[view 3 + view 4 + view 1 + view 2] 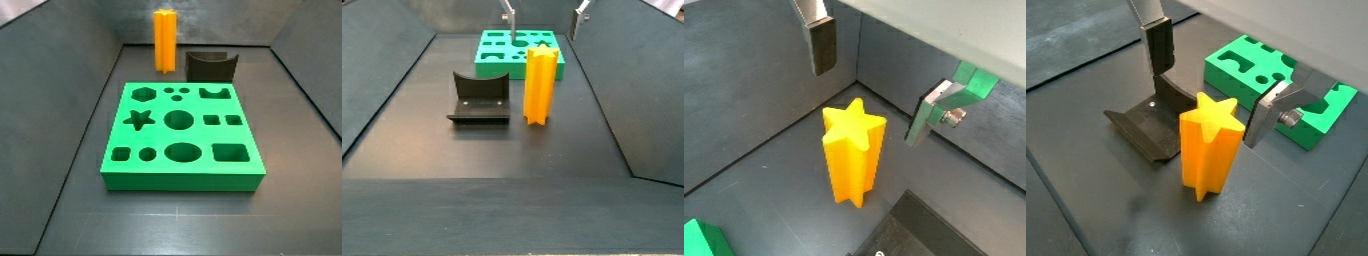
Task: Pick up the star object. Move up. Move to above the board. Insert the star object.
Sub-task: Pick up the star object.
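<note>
Star object [1208,142] upright on floor, hand [1213,72] released above it, board [1276,79] partly hidden behind fingers [1269,117]

The star object [1209,146] is bright orange, its star-shaped top a lighter yellow-orange in a wrist view. The board [179,134] at the centre of a side view is bright green with darker holes. The fixture [478,98] is dark charcoal. The gripper [1213,85], near the frame's top, has silver fingers [1271,115] with dark pads.

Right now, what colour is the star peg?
Bright orange; the star peg shows best in a wrist view, below the open hand.
</note>
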